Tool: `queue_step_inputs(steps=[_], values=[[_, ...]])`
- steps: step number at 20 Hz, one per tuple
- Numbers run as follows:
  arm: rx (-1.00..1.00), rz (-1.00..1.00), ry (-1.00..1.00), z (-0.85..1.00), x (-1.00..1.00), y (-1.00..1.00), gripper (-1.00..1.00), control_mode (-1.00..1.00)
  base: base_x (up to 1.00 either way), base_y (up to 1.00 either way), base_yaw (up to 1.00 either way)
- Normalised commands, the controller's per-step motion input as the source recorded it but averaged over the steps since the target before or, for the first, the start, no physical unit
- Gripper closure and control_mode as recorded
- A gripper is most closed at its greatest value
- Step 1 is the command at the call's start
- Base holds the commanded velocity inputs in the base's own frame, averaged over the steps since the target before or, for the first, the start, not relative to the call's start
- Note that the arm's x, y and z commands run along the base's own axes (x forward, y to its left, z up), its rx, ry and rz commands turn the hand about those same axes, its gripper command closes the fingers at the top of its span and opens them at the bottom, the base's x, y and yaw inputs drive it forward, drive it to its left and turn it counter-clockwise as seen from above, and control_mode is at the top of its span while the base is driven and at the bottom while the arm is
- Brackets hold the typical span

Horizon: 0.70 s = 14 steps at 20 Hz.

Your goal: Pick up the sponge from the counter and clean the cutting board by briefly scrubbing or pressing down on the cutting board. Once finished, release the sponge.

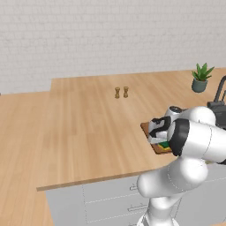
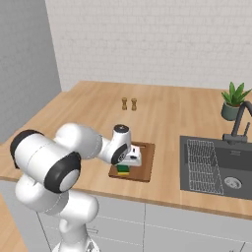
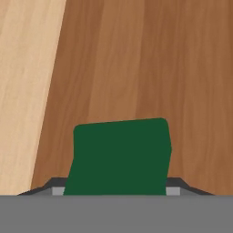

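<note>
My gripper (image 2: 126,164) is shut on the sponge (image 2: 123,170), a small block with a dark green top over a yellow body. It holds the sponge low over the near left part of the dark reddish-brown cutting board (image 2: 145,161); it looks to touch the board. In the hand view the green sponge (image 3: 120,157) sits between the finger tips (image 3: 175,189), with the cutting board (image 3: 136,68) behind it and light counter (image 3: 22,91) to the left. From the left base view the sponge (image 1: 164,145) peeks out under the hand, and the arm hides most of the cutting board (image 1: 145,127).
The board lies near the front edge of the tan wood counter (image 2: 88,113). A dark sink (image 2: 216,167) with a black faucet (image 2: 241,123) is to its right. A potted plant (image 2: 233,102) and two small shakers (image 2: 129,104) stand farther back. Grey drawers (image 1: 110,198) are below.
</note>
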Motion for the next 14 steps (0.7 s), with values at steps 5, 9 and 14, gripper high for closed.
queue_step_inputs(steps=[5, 9, 14], values=[[0.00, 0.00, -0.01, -0.52, 0.00, 0.00, 1.00, -1.00, 0.00, 0.00, 0.00], [0.00, -0.02, -0.05, -0.10, 0.05, 0.00, 1.00, -1.00, 0.00, 0.00, 0.00], [0.00, -0.07, -0.02, 0.08, 0.32, 0.08, 1.00, -1.00, 0.00, 0.00, 0.00]])
